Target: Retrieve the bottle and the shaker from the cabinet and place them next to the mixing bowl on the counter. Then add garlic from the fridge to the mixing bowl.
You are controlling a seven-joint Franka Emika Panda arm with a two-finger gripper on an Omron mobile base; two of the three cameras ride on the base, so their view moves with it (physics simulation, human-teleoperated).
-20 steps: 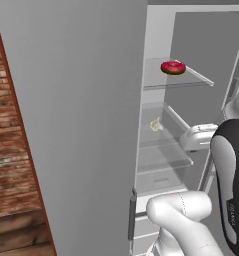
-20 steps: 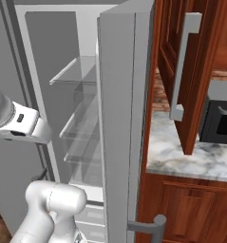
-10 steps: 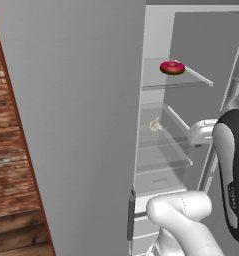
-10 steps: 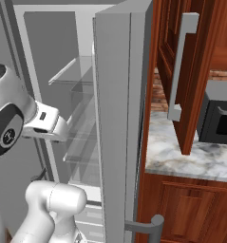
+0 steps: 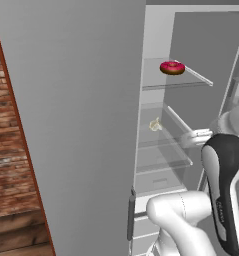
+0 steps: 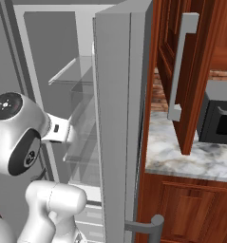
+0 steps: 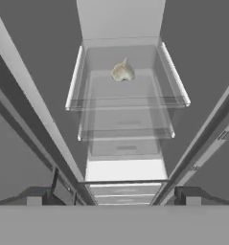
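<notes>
Fridge (image 5: 156,30) interior open from the front, garlic (image 7: 122,72) sits alone on a glass shelf (image 7: 128,91) with bare glass around it, shelf above (image 5: 177,80) limits headroom, open door (image 6: 119,118) walls the right side.

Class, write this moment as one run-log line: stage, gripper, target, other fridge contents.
stage: reaching into open fridge | gripper: open, empty | target: garlic on glass shelf, untouched | other: donut on shelf above

A home kitchen, rendered: a tall grey fridge (image 6: 119,118) stands open, showing clear glass shelves (image 5: 163,85). Beside it are reddish-brown wooden cabinets (image 6: 181,209), a grey-veined marble worktop (image 6: 191,156), a black microwave (image 6: 220,121) and a red brick wall (image 5: 11,165).
</notes>
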